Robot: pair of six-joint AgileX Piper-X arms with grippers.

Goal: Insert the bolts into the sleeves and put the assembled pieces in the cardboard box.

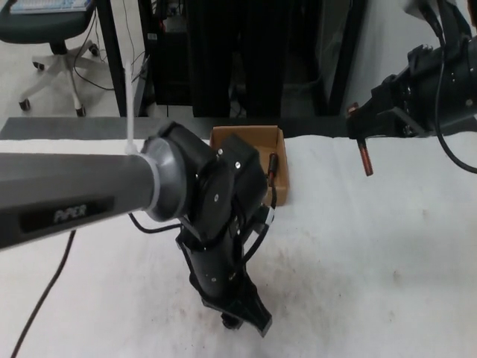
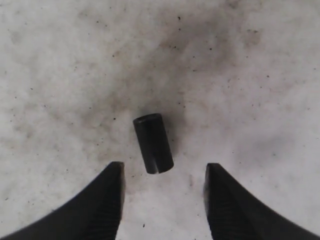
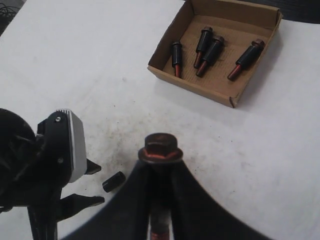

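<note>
Stained white bench (image 1: 373,261). Nearest, left gripper (image 3: 94,184), fingers spread, hangs over a black sleeve (image 2: 153,143) lying flat (ungrasped). Beyond, right gripper (image 3: 160,200) pinches a bolt (image 3: 161,149) aloft. Farthest, cardboard box (image 3: 190,86) holds four assembled pieces (image 3: 210,50). Judged step: sleeve pickup, which calls for closing squarely across it.

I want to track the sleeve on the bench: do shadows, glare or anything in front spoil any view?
Left wrist view: the sleeve is evenly lit, faint shadow, no glare, among dark stains. Right wrist view: it lies unblocked beside the left tool, no glare. High view: the left arm stands over that spot, so I cannot make it out.
</note>
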